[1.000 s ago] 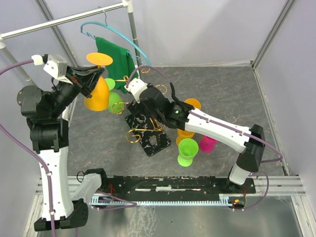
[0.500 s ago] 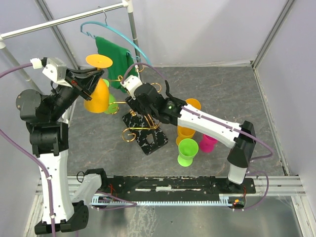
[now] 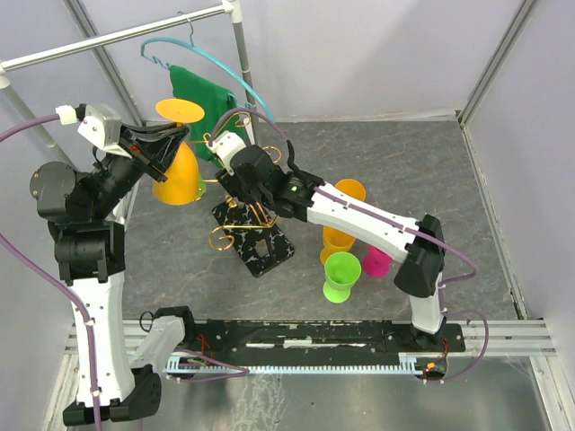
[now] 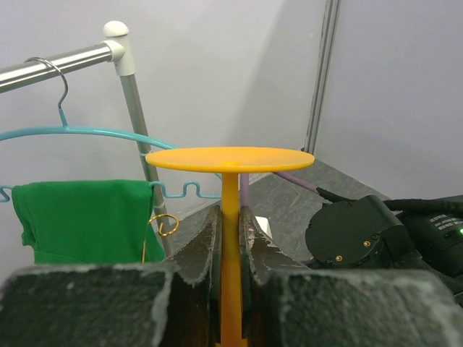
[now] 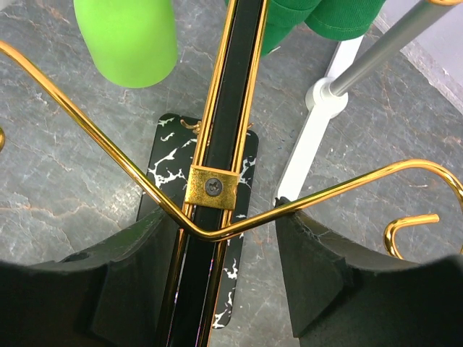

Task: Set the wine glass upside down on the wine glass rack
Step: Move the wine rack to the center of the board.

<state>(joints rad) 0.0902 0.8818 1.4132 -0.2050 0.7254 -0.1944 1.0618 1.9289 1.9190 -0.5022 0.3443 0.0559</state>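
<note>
Approach step: wine glass (image 3: 177,175) held inverted at 9 o'clock of wine glass rack (image 3: 256,250), stem pinched by left jaws; rack post clamped by right jaws. Next, stem to be slid into a scroll arm

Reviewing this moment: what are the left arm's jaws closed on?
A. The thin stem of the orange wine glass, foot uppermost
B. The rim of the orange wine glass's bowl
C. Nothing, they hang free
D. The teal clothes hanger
A: in the left wrist view, the jaws press on both sides of the orange wine glass's thin stem, just below its flat round foot, which sits on top.
</note>
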